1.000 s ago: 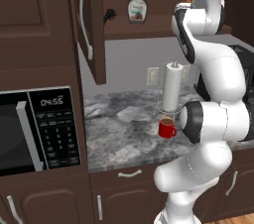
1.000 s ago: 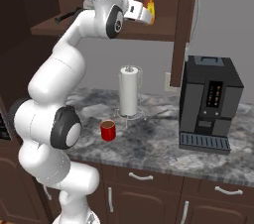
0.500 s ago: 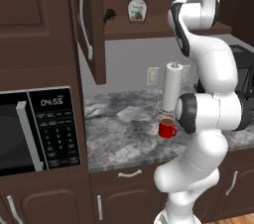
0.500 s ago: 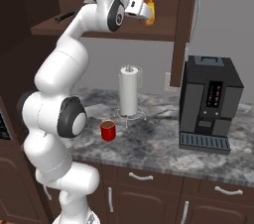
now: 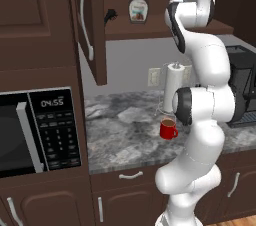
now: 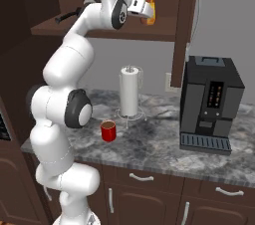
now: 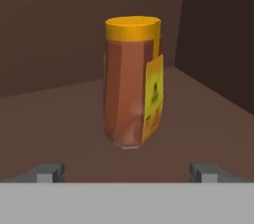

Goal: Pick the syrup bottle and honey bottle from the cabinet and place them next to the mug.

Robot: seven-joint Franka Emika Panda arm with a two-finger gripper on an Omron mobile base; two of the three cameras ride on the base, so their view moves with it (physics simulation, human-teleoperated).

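Note:
The honey bottle (image 7: 133, 84), amber with a yellow cap and label, stands upright on the cabinet (image 5: 93, 30) shelf, straight ahead of my gripper (image 7: 128, 172). The fingertips (image 7: 47, 172) are spread wide, short of the bottle, with nothing between them. From the right base view, my gripper (image 6: 143, 8) is a short way from the honey bottle (image 6: 149, 10) at shelf height. The dark syrup bottle (image 5: 138, 7) with its white label stands further left on the same shelf. The red mug (image 5: 168, 129) sits on the counter below, also seen as the mug (image 6: 108, 131).
A paper towel roll (image 6: 130, 91) stands behind the mug, and a black coffee machine (image 6: 209, 104) is to its right. The open cabinet door with its silver handle (image 5: 86, 15) hangs left of the shelf. A microwave (image 5: 35, 130) sits at the left.
The arm has straightened upward and the hand has edged closer to the honey bottle on the shelf. The jaws stay wide open.

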